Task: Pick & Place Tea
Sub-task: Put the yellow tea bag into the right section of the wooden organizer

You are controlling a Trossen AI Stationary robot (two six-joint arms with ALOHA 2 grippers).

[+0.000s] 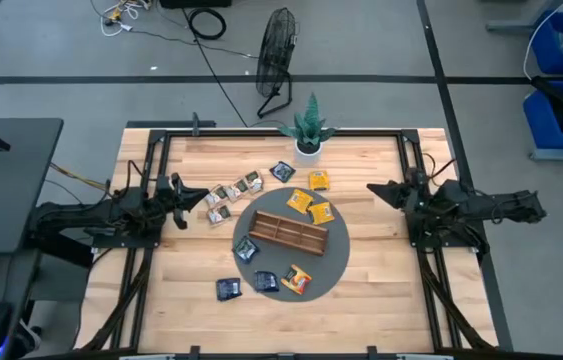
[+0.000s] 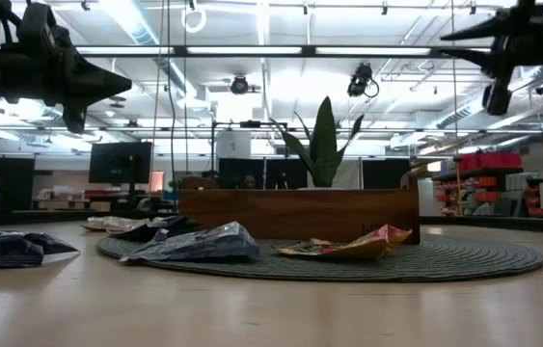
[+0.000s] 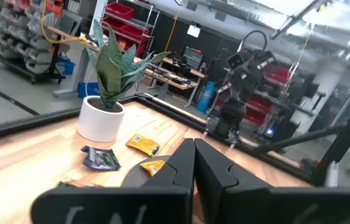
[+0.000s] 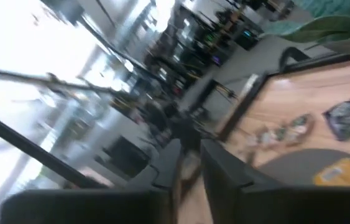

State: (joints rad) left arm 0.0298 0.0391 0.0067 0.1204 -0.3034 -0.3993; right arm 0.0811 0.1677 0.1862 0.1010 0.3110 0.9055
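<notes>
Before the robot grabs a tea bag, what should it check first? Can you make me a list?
1. Wooden tray sits on the round grey mat: ok.
2. Tray compartments look free: ok.
3. Tea sachets in the open, like the yellow one by the plant: ok.
4. Left gripper shut, holding nothing: ok.
5. Right gripper open enough to grab: cannot tell.
6. Both arms off the mat: ok.

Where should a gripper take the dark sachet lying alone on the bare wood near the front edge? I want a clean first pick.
Come straight down on the dark sachet and pinch across two opposite edges. It lies flat on the wooden table, off the round mat, with free space all round, so probably any side works.
</notes>
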